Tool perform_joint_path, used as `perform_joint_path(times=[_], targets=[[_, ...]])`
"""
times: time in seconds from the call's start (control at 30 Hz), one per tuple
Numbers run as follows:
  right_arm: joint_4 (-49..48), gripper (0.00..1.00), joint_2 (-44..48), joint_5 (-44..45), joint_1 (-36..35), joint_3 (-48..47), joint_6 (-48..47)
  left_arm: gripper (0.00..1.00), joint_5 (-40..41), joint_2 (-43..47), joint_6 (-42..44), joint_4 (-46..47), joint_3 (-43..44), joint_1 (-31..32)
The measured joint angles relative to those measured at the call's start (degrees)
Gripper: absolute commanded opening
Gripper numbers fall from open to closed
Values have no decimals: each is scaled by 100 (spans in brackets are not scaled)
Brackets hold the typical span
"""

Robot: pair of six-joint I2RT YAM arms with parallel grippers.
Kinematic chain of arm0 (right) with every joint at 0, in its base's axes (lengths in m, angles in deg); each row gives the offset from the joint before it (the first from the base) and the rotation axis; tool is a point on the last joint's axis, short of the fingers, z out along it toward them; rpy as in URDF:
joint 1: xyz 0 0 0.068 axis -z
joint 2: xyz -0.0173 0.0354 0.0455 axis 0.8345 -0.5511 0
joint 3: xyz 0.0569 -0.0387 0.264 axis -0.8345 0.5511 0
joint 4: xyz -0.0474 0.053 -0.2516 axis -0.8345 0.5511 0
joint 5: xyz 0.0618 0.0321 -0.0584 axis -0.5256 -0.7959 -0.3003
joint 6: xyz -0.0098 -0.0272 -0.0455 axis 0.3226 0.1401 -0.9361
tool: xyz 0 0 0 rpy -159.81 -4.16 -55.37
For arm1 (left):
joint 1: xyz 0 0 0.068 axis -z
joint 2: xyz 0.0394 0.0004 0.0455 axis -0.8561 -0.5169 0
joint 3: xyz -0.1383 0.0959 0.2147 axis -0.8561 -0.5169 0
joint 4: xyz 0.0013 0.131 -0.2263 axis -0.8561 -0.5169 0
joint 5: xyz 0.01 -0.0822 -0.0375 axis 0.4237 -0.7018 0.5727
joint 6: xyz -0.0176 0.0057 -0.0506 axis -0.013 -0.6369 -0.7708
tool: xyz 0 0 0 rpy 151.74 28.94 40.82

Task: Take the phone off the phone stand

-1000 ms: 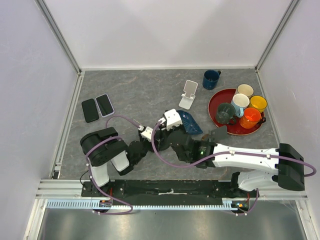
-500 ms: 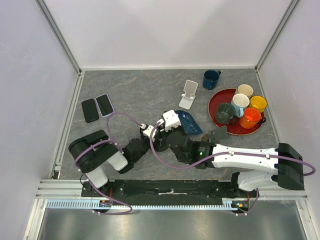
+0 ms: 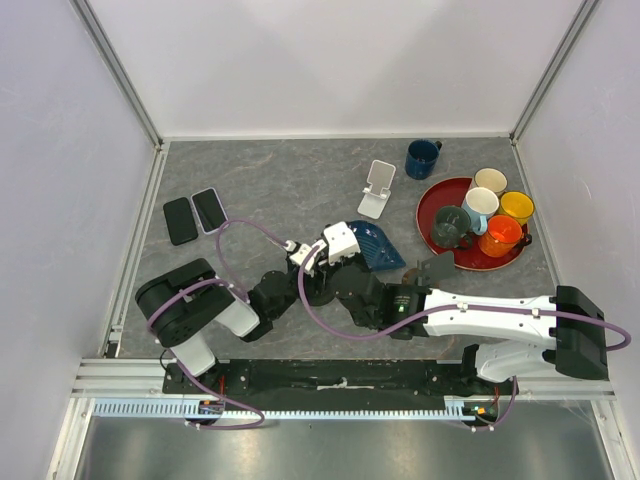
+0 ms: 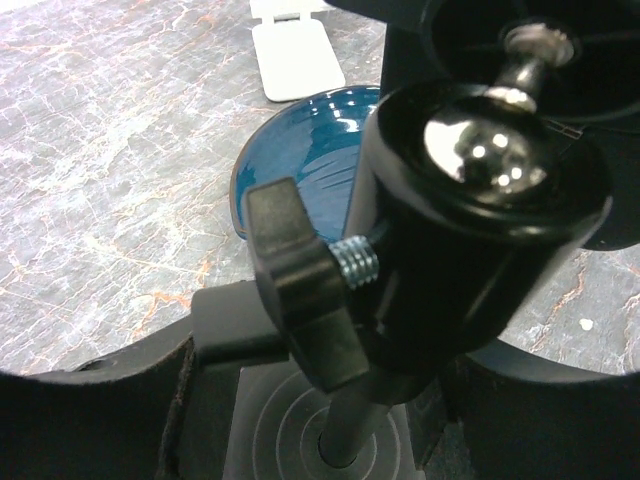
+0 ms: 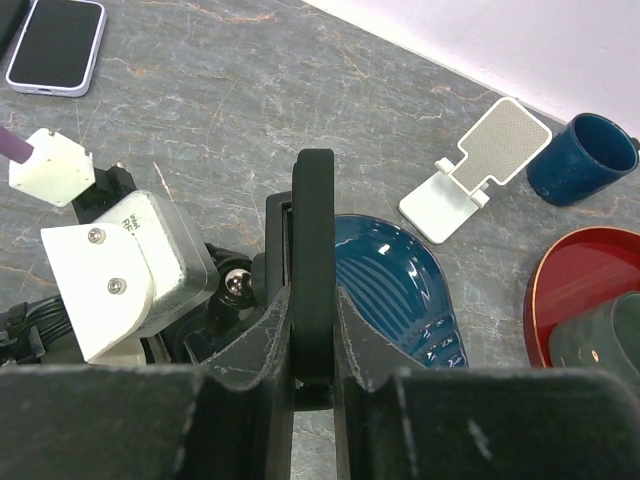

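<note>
Right end effector (image 5: 313, 335) tight around slim round-edged black phone (image 5: 313, 215); left end effector (image 4: 305, 430), grip indiscernible, by glossy ball-jointed stand (image 4: 480, 210).

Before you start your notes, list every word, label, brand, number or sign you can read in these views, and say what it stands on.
None: no readable text in any view.
The two phones: screens dark, blank.
The white stand: no marking.
The mugs and blue dish: plain, no print.
The black slab in the right gripper: edge-on, nothing shows.
</note>
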Motion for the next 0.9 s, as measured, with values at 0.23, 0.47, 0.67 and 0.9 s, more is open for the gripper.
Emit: perform_joint_path(times=[0.23, 0.47, 0.67, 0.9], targets=[[2, 0, -31, 7, -15, -24, 28, 59, -42, 404, -2, -72, -76, 2], [2, 0, -74, 44, -22, -61, 39, 37, -205, 960, 4, -186, -175, 0], [37, 0, -90, 66, -31, -83, 37, 2, -286, 973, 22, -160, -229, -4], [46, 0, -157, 210, -129, -129, 0, 2, -271, 973, -13, 20, -385, -9]])
